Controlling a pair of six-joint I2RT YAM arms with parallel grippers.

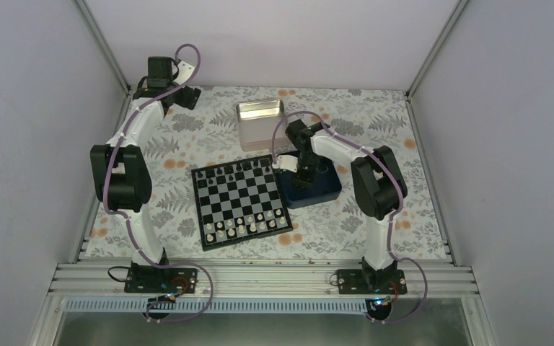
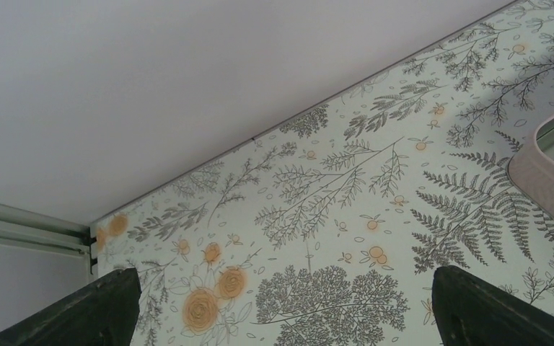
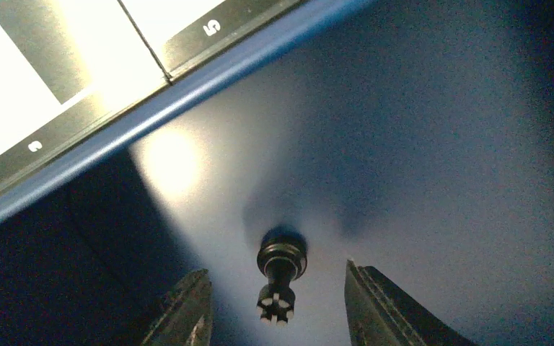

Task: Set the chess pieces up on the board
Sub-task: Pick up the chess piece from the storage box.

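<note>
The board (image 1: 240, 202) lies in the middle of the flowered bench (image 1: 375, 130). Black chess pieces (image 1: 234, 171) stand along its 12 o'clock edge, and white pieces (image 1: 249, 225) fill the rows at its 6 o'clock edge. A dark blue box (image 1: 324, 191) sits against the board at 3 o'clock, and a shiny tin (image 1: 260, 124) stands near the board at about 1 o'clock.

The right arm reaches down into the blue box. In its wrist view the right tool (image 3: 274, 272) is parted, and a single black piece (image 3: 281, 259) with a notched top sits on the box floor between the fingers (image 3: 187, 306). There is a gap on each side of it, so the tool grips nothing. I cannot tell whether the piece stands or lies on its side.

The left arm is drawn back toward the far corner at 10 o'clock, well apart from the board. The left tool (image 2: 283, 272) is spread wide over bare bench and holds nothing.
</note>
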